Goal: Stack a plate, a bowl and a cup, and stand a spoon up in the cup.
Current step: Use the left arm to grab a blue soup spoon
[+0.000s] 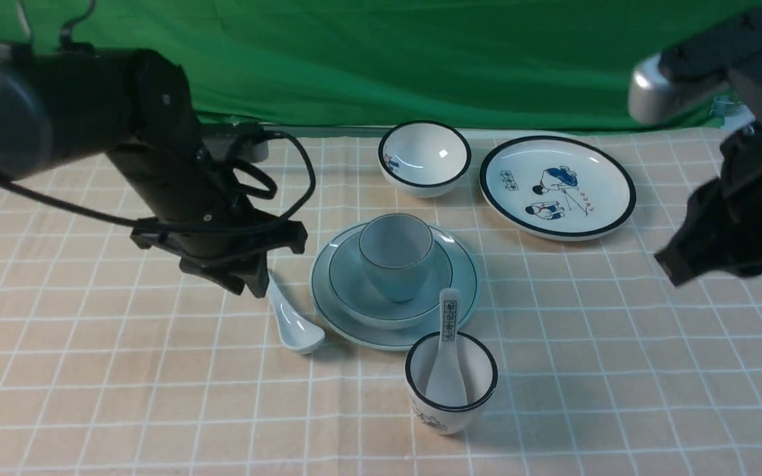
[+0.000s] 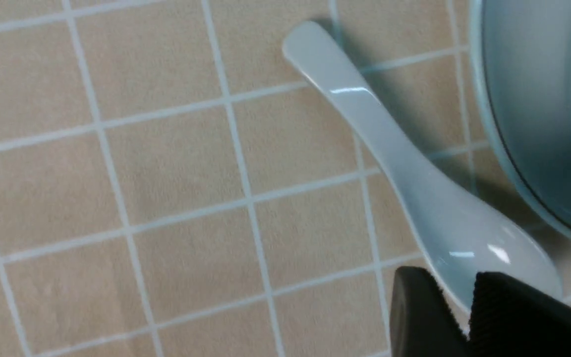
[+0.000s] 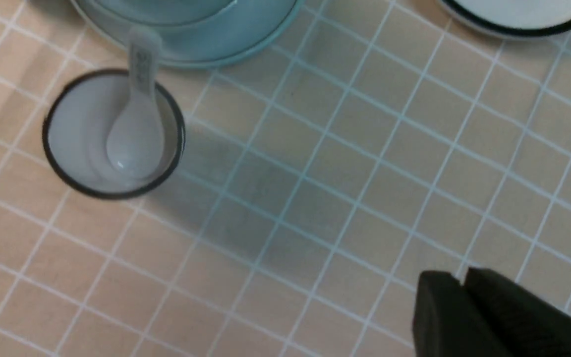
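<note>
The plate [image 1: 327, 291] lies mid-table with the bowl [image 1: 348, 281] on it and the cup [image 1: 395, 254] upright in the bowl. The plain white spoon [image 1: 295, 322] lies on the cloth just left of the plate, with its handle end hidden under my left gripper [image 1: 255, 281]. In the left wrist view the spoon [image 2: 389, 144] lies beside the plate's rim [image 2: 528, 148]. My left gripper [image 2: 451, 277] hovers by the spoon, its jaws a little apart and empty. My right gripper [image 1: 675, 270] is raised at the right, shut and empty, and also shows in its wrist view [image 3: 461, 278].
A black-rimmed cup [image 1: 450, 390] holding a spoon with black characters [image 1: 448, 330] stands in front of the stack. A black-rimmed bowl [image 1: 424, 158] and a cartoon plate [image 1: 556, 185] sit behind it. A green backdrop hangs at the table's far edge.
</note>
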